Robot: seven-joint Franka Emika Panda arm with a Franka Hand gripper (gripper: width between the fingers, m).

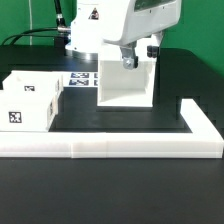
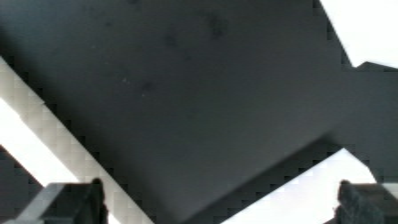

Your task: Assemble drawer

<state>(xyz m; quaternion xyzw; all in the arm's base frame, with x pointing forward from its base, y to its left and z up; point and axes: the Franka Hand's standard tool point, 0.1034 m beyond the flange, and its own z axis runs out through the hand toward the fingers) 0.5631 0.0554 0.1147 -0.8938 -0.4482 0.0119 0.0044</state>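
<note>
The drawer housing [image 1: 127, 88] stands upright on the dark bench [image 1: 120, 122] just above the middle of the exterior view, its open side toward the camera. It looks slightly taller than wide. The small trays [image 1: 35, 102] sit grouped at the exterior view's left, well apart from it, with tags showing. The marker board [image 1: 82, 78] lies flat behind, between trays and housing. A low white border wall [image 1: 110, 148] runs along the front and up the right. The hand [image 1: 138, 58] hangs at the housing's top edge. In the wrist view the hand [image 2: 214, 205] has its fingertips [image 2: 64, 204] spread wide, with nothing gripped between them. Whether they touch the housing cannot be told.
</note>
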